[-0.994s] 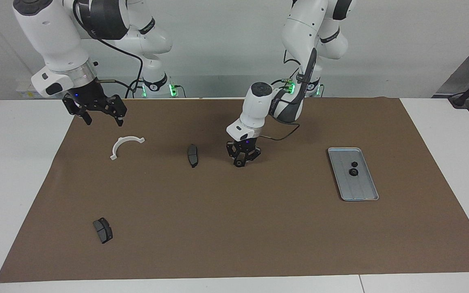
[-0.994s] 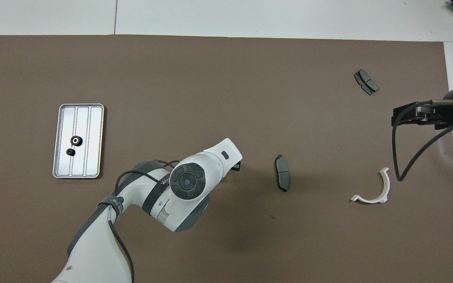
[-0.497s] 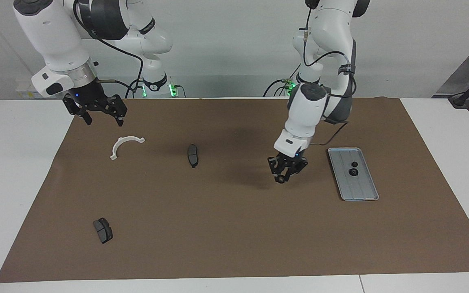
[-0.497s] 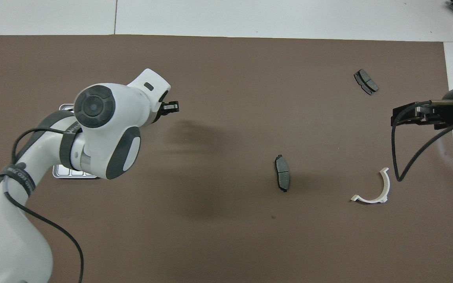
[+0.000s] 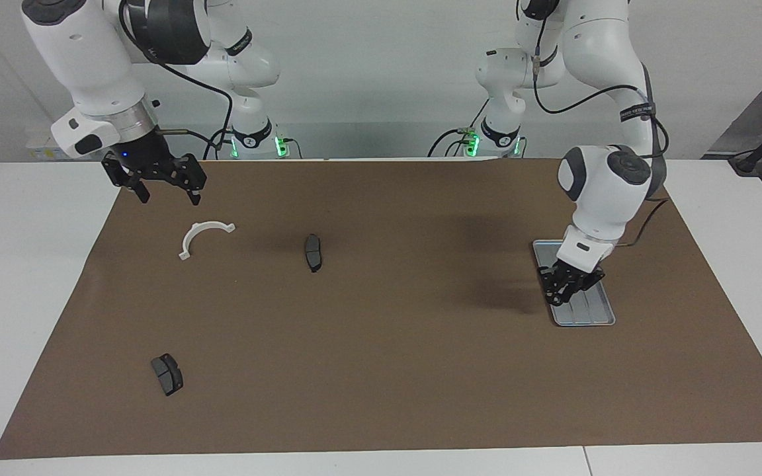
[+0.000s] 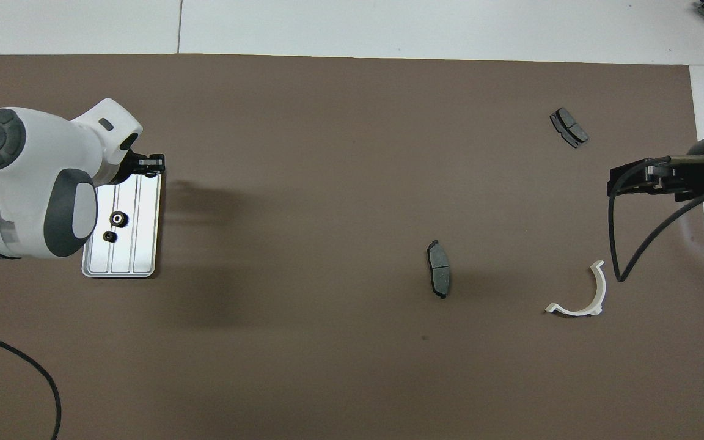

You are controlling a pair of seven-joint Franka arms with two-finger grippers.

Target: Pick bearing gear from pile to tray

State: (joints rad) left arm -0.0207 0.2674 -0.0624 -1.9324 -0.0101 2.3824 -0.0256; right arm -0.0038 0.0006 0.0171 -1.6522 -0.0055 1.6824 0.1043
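The silver tray [image 5: 589, 316] lies toward the left arm's end of the brown mat, also in the overhead view [image 6: 139, 256]. Two small black rings [image 6: 118, 218] lie in it. My left gripper [image 5: 558, 296] hangs just over the tray's part farther from the robots [image 6: 151, 164], shut on a small black ring. The pile's parts lie scattered: a white half-ring bracket [image 5: 190, 238] [image 6: 601, 290] and two dark brake-pad pieces [image 5: 313, 252] [image 5: 167, 374]. My right gripper [image 5: 164, 186] waits open above the mat, over a spot beside the bracket.
The brown mat [image 5: 381, 370] covers most of the white table. One brake-pad piece [image 6: 438, 269] lies mid-mat, the other [image 6: 568, 127] farther from the robots, toward the right arm's end. The right arm's cable [image 6: 618, 244] hangs near the bracket.
My left gripper has lifted from the middle of the mat and swung to the tray with the small black ring in it. The right arm has not moved.
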